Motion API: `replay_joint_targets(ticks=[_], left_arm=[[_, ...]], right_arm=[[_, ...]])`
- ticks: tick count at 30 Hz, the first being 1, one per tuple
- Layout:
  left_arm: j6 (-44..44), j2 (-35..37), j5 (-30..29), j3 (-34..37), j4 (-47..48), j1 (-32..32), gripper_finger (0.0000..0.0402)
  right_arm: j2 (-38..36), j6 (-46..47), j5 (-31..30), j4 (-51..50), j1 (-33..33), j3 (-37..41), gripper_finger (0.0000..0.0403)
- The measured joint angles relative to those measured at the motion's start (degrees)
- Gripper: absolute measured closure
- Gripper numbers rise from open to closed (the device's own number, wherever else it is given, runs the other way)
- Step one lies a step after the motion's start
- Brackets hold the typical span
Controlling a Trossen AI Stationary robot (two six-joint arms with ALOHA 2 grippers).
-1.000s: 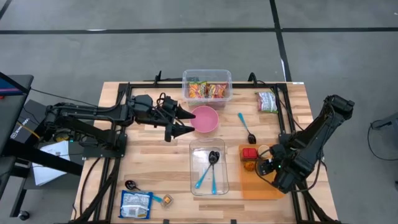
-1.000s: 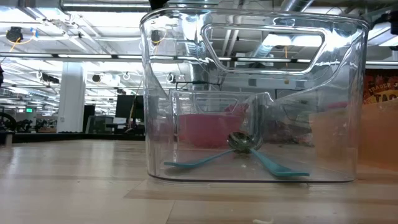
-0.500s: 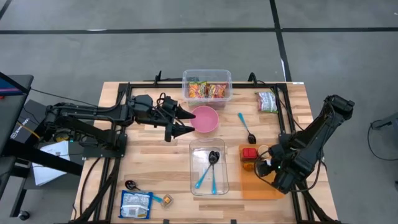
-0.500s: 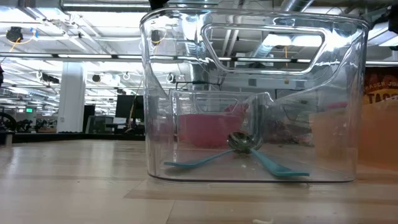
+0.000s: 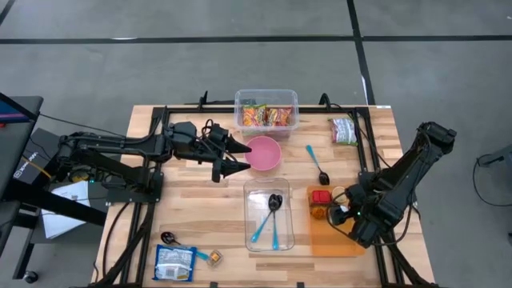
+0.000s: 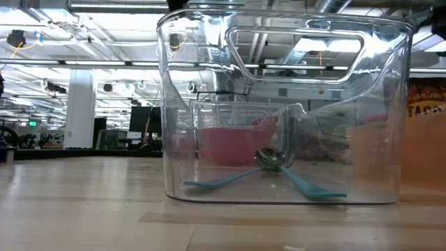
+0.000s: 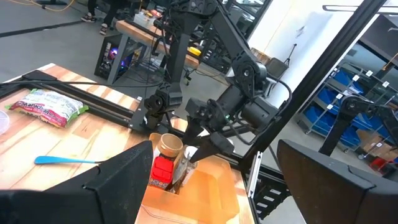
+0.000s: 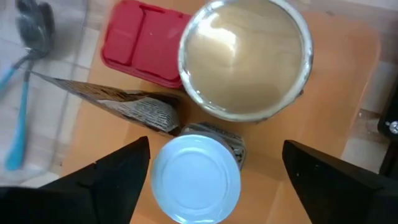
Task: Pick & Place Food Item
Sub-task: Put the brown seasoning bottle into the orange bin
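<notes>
You're looking at a robotics lab in a big industrial hall; grey concrete floor (image 5: 200,56) with dark lines is surrounding the wooden table (image 5: 192,200); blue storage racks (image 7: 348,115), other workbenches (image 7: 140,28) and ceiling strip lights (image 6: 63,31) are showing behind.

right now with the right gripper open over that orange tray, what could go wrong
1. The right gripper hangs open right over the white-lidded can; a careless lift or swing could tip it.
2. The can, a foil-topped cup, red box and packet crowd one corner of the orange tray, so knocking one may shove the others.
</notes>
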State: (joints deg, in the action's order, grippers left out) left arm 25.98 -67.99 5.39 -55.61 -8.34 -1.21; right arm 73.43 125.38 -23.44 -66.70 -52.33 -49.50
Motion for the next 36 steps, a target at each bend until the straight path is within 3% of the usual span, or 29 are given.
replay_joint_targets(ticks=[13,23,28,31,36], left_arm=[[-0.43,-0.02,0.45,0.0,0.66,0.0,0.0064],[-1.84,-0.02,2.71,0.0,0.6,1.23,0.0064],[-5.04,-0.02,2.12,0.0,-0.48,2.63,0.0064],[-6.93,-0.02,-2.24,0.0,-1.04,3.55,0.0064],[-9.25,-0.02,-4.7,0.0,-1.11,4.44,0.0064]], right_arm=[[-0.06,-1.42,-13.27,-12.03,-3.37,-9.16,0.0062],[-0.06,-9.87,-33.42,-15.84,-3.71,-18.82,0.0065],[-0.06,-15.86,-38.52,-15.58,-1.98,-23.95,0.0065],[-0.07,-21.01,-40.93,-14.81,-0.87,-27.2,0.0065],[-0.06,-29.85,-41.35,-13.55,1.12,-31.05,0.0065]])
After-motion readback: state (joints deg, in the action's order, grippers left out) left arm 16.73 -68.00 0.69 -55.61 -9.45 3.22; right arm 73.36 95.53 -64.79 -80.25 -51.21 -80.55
